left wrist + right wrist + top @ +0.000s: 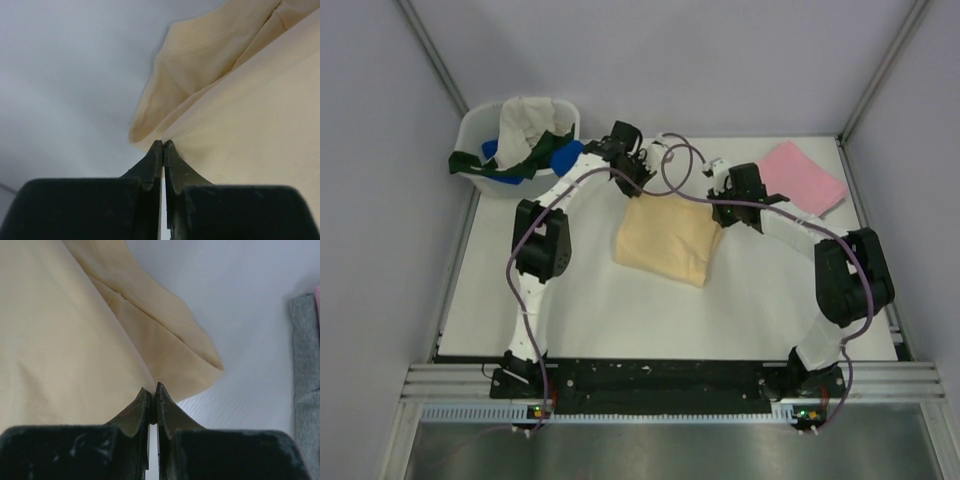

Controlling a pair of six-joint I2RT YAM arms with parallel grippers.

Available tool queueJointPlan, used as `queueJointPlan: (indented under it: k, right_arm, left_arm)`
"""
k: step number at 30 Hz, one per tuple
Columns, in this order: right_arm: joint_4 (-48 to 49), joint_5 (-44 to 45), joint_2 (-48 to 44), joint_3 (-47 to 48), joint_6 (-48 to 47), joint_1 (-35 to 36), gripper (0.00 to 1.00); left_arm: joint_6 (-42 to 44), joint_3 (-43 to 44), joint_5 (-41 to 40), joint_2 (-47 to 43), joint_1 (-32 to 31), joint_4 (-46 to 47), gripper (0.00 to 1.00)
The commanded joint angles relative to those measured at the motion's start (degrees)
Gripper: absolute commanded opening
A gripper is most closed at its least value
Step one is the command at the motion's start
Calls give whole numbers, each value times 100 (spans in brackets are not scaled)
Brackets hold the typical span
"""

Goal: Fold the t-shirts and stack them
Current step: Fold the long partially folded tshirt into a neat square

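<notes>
Out in the middle of the table (pixel 580 310) sits the peach shirt (pixel 665 238), already folded down to a roughly square pad, and both arms are on its far edge. The left gripper (pixel 163 144) is at the far-left corner and the right gripper (pixel 152 387) at the far-right one. Both wrist views show the jaws squeezed tight with the tips right on the hem, so I'd say each has a thin pinch of that shirt (cloth this thin barely holds the jaws apart, so I'm going by how the fabric runs straight into the tips). The bit that matters for what's next: the whole body of the shirt lies on the near side of both grippers, toward the arm bases, and the edge they hold runs left to right between them. So my guess is that another fold means pulling that edge back toward the bases, both arms together. If it's stacking instead, the pink shirt (pixel 805 178) lies folded at the far right, clearly nearer the right arm, apart from the peach one. The other shirts are piled in the white tub (pixel 480 130) at the far left.
</notes>
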Motion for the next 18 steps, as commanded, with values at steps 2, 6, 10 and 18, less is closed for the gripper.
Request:
queueJointPlan:
  k: [2,6,10,18]
  right_arm:
    - [-9,925,447,572,478,-316,0]
    - [-158,1162,1017,949,1005,-438,1]
    - [-1062,1480,1660,2030,1691,-710,13]
    - [-1354,963,669,1813,2096,-773,47]
  left_arm:
    - [-219,456,-867,400,123,870,3]
    - [-482,675,-1025,725,114,1195,23]
    - [-562,1377,-1315,1016,114,1082,51]
    - [-649,722,-843,-309,158,766,60]
